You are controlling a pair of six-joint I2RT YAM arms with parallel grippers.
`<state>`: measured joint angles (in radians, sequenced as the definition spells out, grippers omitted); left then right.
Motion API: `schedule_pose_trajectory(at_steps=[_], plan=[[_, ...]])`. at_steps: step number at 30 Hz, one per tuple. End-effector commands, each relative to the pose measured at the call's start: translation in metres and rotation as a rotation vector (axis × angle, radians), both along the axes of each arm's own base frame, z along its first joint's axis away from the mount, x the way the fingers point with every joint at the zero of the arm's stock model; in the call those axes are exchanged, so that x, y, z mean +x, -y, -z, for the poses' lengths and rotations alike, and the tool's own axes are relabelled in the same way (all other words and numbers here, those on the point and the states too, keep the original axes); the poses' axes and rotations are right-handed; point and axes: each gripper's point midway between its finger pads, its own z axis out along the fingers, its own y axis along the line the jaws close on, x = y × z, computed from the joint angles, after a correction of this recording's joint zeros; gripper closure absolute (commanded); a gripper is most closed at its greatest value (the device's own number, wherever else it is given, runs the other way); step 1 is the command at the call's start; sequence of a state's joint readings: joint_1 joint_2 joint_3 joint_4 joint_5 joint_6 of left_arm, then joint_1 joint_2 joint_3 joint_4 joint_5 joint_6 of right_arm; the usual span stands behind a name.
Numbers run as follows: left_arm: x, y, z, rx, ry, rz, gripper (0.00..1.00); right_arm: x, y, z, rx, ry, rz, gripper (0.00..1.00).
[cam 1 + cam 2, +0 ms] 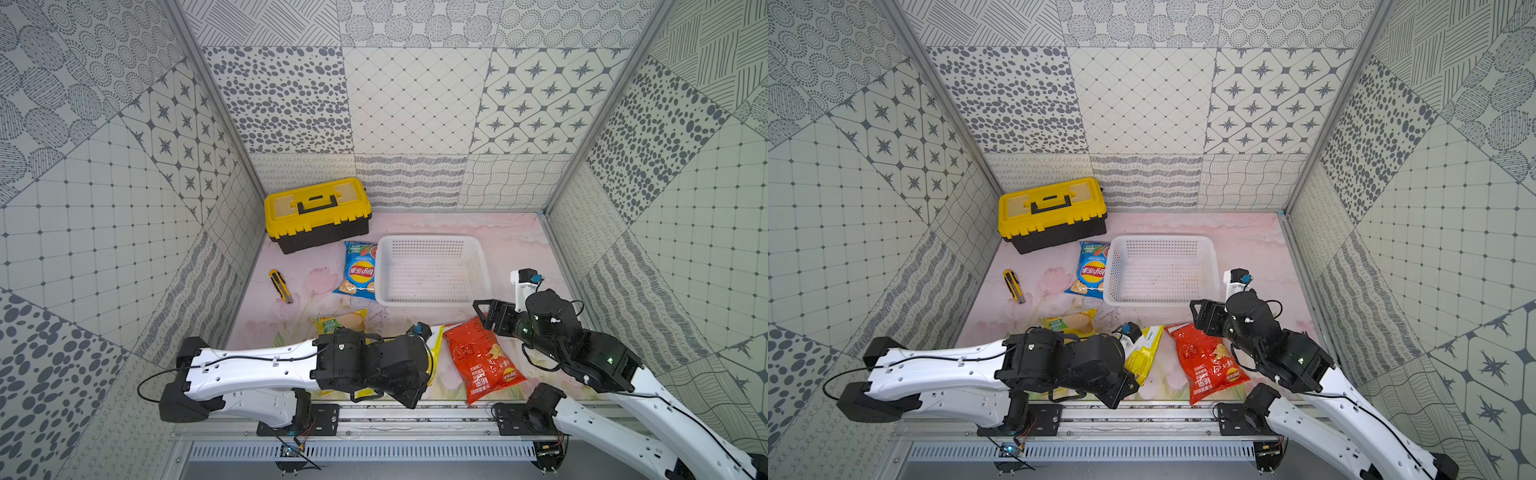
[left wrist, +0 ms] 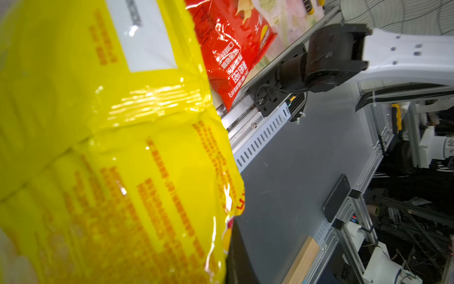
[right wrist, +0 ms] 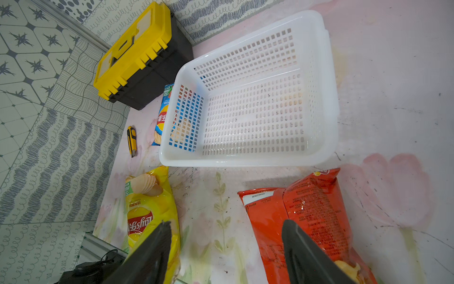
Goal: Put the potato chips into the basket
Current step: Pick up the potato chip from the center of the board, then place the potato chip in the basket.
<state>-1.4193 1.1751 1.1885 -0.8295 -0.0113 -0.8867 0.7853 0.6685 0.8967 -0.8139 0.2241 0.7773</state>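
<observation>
**One yellow bag gripped; all four chip bags outside the basket**

Your white plastic basket [image 1: 432,239] sits at frame centre in both top views on the pink floral mat [image 1: 515,249]. Its walls and floor are a grid of small square holes. A yellow-lidded black toolbox [image 1: 318,214] stands up-left of it near the back wall. A yellow utility knife [image 1: 280,286] lies left of centre, apart from the rest.

The blue chip bag [image 1: 359,270] lies flat against the basket's left wall, and the right wrist view shows its colour through the mesh. The flat yellow chip bag [image 3: 149,204] lies below it. In both top views your left arm covers its lower half, and only the right wrist view shows its logo. The red chip bag [image 1: 482,359], glossy and creased, lies lower right of centre with its lower end at the aluminium rail [image 2: 248,115].

Your left gripper [image 1: 1130,356] is clenched on the raised yellow chip bag [image 1: 1144,353], which stands on edge, tilted, just left of the red bag. Its fingers are visible in the top views. The left wrist view is filled with the bag's back seam, white label panel and orange print.

Your right gripper [image 3: 226,248] is released. Its fingers [image 3: 307,253] are spread above the mat with nothing between them, one over the red bag's edge.
</observation>
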Motion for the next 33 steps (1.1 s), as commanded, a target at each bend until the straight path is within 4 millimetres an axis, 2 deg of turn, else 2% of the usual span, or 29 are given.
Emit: schedule_pose_trajectory(at_steps=[1, 8, 13, 16, 22, 26, 28, 33], plan=[[0.001, -0.01, -0.042, -0.066, 0.032, 0.022, 1.0, 0.005, 0.004, -0.024, 0.011, 0.075, 0.017, 0.24], [0.027, 0.001, -0.099, -0.185, 0.164, 0.0, 1.0, 0.006, 0.003, -0.036, 0.023, 0.096, 0.014, 0.23], [0.068, 0.023, -0.136, -0.28, 0.282, -0.035, 1.0, 0.007, 0.005, -0.045, 0.046, 0.106, 0.035, 0.23], [0.097, 0.04, -0.158, -0.326, 0.364, -0.052, 1.0, 0.007, 0.007, -0.044, 0.074, 0.096, 0.06, 0.23], [0.168, 0.077, -0.18, -0.393, 0.476, -0.122, 1.0, 0.008, -0.002, -0.03, 0.161, 0.056, 0.07, 0.24], [0.208, 0.097, -0.2, -0.469, 0.554, -0.158, 1.0, 0.006, -0.001, -0.03, 0.182, 0.05, 0.077, 0.26], [0.225, 0.108, -0.202, -0.484, 0.58, -0.158, 1.0, 0.005, 0.002, -0.031, 0.19, 0.059, 0.084, 0.26], [0.267, 0.135, -0.182, -0.485, 0.593, -0.162, 1.0, -0.004, 0.015, -0.033, 0.231, 0.088, 0.107, 0.26]])
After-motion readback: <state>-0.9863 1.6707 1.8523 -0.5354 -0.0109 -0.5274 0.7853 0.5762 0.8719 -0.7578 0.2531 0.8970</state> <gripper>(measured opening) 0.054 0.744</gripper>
